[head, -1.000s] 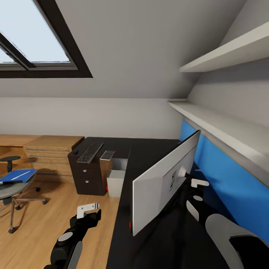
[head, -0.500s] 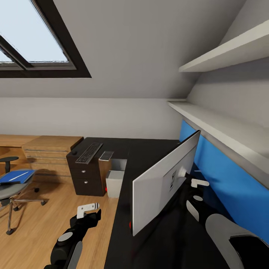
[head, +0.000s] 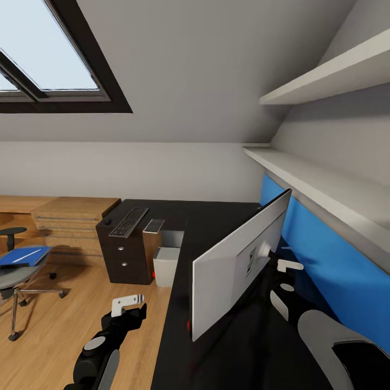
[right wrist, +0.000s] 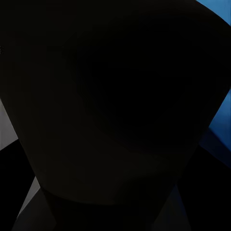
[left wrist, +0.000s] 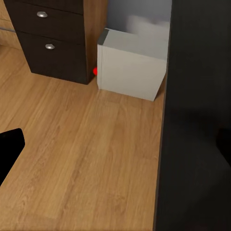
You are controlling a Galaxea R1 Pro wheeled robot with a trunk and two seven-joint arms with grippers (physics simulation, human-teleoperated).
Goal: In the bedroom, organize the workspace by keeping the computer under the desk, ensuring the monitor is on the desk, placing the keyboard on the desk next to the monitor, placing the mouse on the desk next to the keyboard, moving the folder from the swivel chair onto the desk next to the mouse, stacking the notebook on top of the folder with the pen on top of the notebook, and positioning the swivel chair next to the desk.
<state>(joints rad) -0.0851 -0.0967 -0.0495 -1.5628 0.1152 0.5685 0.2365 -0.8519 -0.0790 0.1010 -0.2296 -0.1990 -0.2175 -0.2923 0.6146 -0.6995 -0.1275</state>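
1. Sloped pale grey bedroom walls and a dark-framed skylight [head: 54,59] at upper left close over the black L-shaped desk [head: 216,216], which runs from centre to lower right against a blue back panel [head: 336,271]

2. Step in hand looks like setting the monitor [head: 238,265] on the desk: it stands at centre right, pale back toward the camera, turned at an angle

3. Right gripper [head: 287,266] sits just behind the monitor's rear at its stem; whether its jaws are clamped I cannot tell, since the right wrist view is dark

4. Left gripper [head: 127,304] hovers low over the wood floor at lower left, holding nothing; its jaw gap is not clear

5. Keyboard [head: 129,221] lies on the desk's far wing, computer [left wrist: 132,62] stands beneath the desk, folder [head: 24,256] rests on the swivel chair [head: 16,276] at the left edge

6. Next move likely calls for squaring the monitor, then fetching the keyboard
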